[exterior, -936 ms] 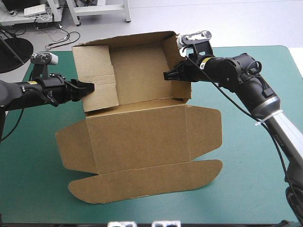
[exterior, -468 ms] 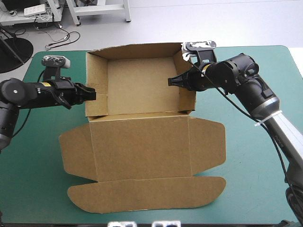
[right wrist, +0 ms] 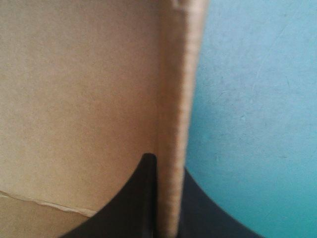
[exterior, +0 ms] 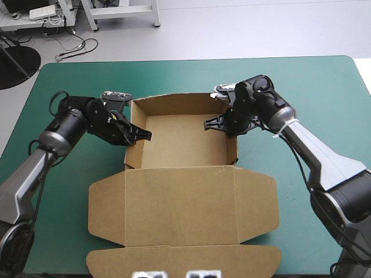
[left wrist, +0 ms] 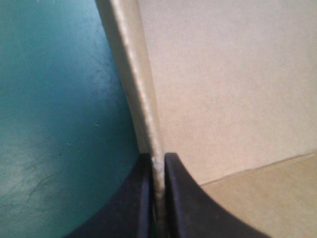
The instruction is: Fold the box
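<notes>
Well, I see the box [exterior: 179, 202] in the middle of the desk [exterior: 69, 191], standing as an open tray with its lid flat toward the near edge. My left jaws are pinched tight on its left wall [left wrist: 141, 89], and my right jaws on its right wall [right wrist: 176, 124].

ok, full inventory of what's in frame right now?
brown cardboard box: one, brown, middle of the table; open tray with walls raised, lid flat toward the near edge.
table cover: one, teal-green, under the box.
left gripper: one, black fingers, shut on the box's left wall.
right gripper: one, black fingers, shut on the box's right wall.
</notes>
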